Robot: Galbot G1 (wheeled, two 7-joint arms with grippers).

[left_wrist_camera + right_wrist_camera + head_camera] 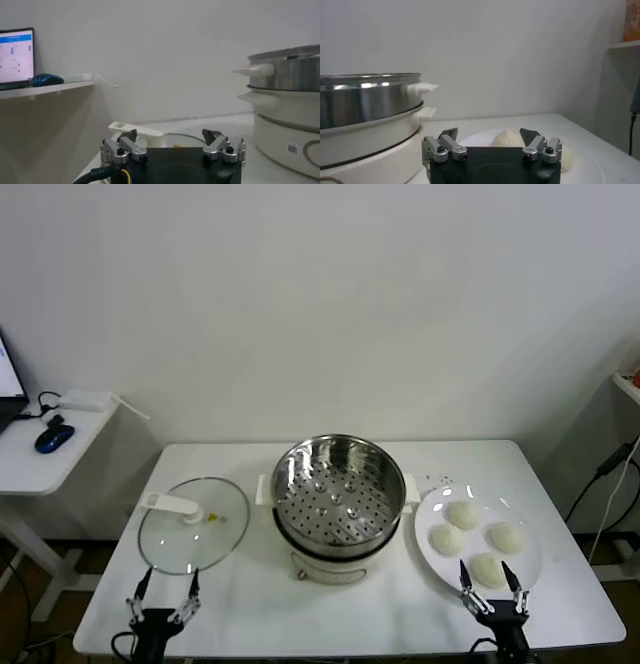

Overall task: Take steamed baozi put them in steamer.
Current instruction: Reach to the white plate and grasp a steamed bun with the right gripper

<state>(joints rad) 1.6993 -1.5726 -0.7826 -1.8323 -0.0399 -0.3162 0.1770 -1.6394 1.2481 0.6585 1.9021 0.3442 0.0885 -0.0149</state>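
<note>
Hovering at table's (300,609) near edge: right gripper (492,582) spread wide, empty, just short of plate (432,559) with four baozi (462,515). Left gripper (166,589) likewise wide, empty, beside glass lid (193,524). Steamer (339,489) mid-table, basket bare.

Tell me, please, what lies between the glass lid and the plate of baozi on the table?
The steamer stands between the glass lid and the plate holding four baozi; the head view shows this plainly.
</note>
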